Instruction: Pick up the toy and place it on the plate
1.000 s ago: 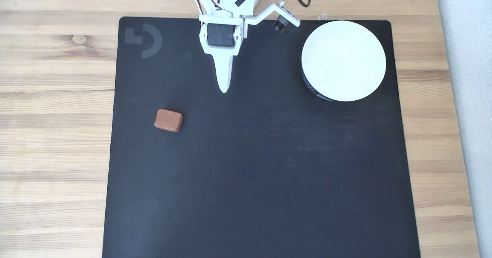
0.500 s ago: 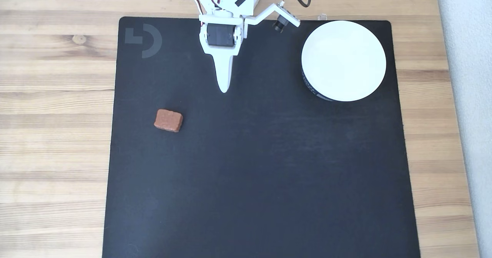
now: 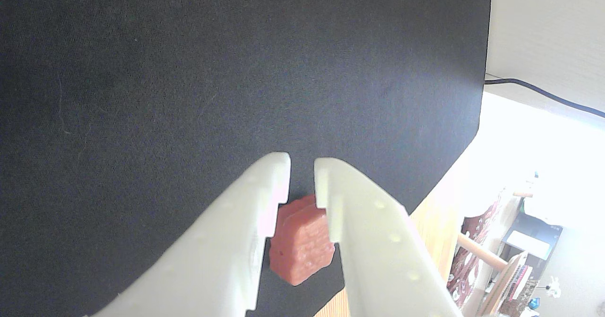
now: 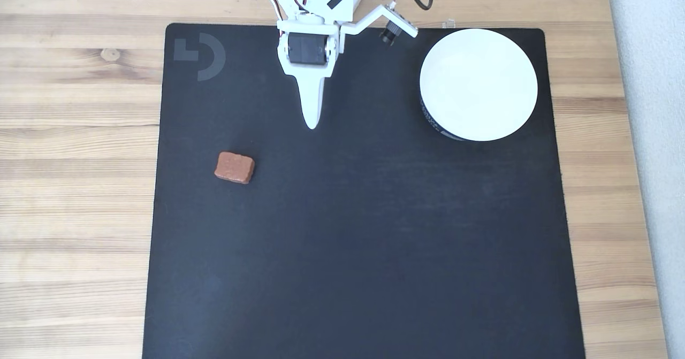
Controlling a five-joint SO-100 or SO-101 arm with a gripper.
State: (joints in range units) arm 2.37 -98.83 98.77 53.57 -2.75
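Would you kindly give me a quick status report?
Gripper shut, empty, over mat. Toy on mat, untouched, apart from gripper. Plate bare; nothing between.

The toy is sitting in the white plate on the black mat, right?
No. In the fixed view the toy lies on the black mat, apart from the white plate, which holds nothing.

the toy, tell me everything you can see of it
The toy is a small reddish-brown block with rounded corners and a rough, pebbled surface that looks like moulded plastic. In the fixed view it lies flat and slightly skewed on the black mat near the mat's left edge, touching nothing else, well apart from the gripper and the plate. In the wrist view the toy appears in the gap between the white fingers, seen beyond them.
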